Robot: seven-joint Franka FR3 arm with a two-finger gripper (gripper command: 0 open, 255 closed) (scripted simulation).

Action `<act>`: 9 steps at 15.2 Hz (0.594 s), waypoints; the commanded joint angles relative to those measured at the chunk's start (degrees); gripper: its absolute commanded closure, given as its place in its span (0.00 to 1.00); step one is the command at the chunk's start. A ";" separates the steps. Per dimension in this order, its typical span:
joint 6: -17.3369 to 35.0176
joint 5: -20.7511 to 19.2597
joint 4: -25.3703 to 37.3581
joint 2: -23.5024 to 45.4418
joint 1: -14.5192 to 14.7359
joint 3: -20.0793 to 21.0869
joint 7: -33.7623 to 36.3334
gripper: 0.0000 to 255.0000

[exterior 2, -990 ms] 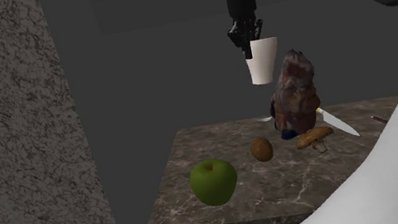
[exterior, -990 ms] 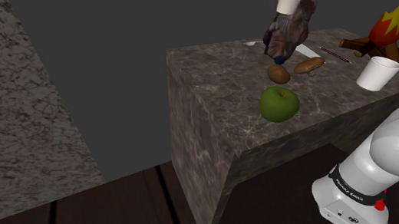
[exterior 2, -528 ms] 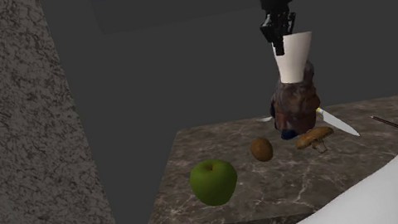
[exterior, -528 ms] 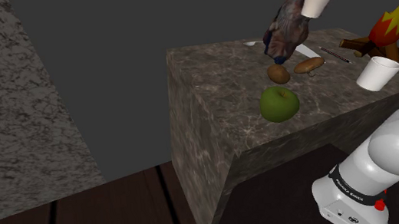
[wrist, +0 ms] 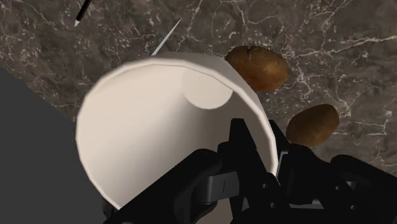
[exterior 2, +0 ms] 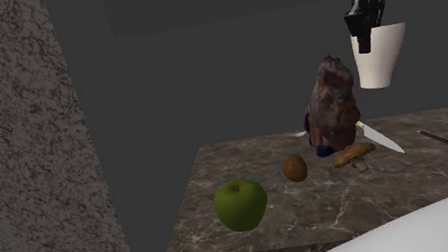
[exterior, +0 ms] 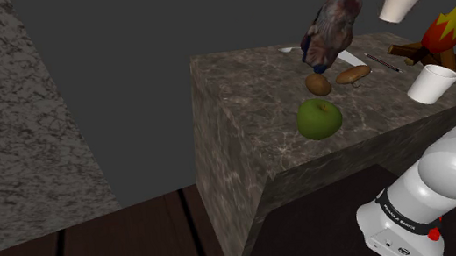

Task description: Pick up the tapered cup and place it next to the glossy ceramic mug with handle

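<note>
DESK: Where does the cup stand, and what holds it?

PHOTOGRAPHER: The white tapered cup (exterior 2: 378, 60) hangs high above the marbled counter (exterior: 241, 103), well clear of it, beyond the mottled figurine (exterior: 329, 27); the black gripper (exterior 2: 365, 34) pinches its rim, one finger inside the wall and one outside, jaws narrow on the cup.

DESK: How is the step done well?

PHOTOGRAPHER: My judgement: carry it high past the figurine and the flame-shaped toy (exterior: 449, 27); descend only over bare counter just beside the white mug (exterior: 431, 84); set the base flat, near the mug but not touching; let go only once the cup rests, since a thin rim grip may let it swing; mind the counter's near edge, which runs close to the mug.

DESK: What can't be made out?

PHOTOGRAPHER: The mug's handle, from either exterior view; the arm's white body covers the mug's lower part in the second exterior view; the cup's underside is hidden in the wrist view, where a brown mushroom and a brown potato lie past its rim; the knife (exterior 2: 383, 138) is partly behind the figurine.
</note>
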 commanded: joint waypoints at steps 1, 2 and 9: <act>0.28 -1.08 -0.98 -1.30 -0.70 -2.22 -2.73 1.00; 0.11 -1.60 -1.11 -1.88 -1.02 -3.20 -3.99 1.00; 0.81 -4.07 -3.17 -4.59 -2.43 -7.57 -9.04 1.00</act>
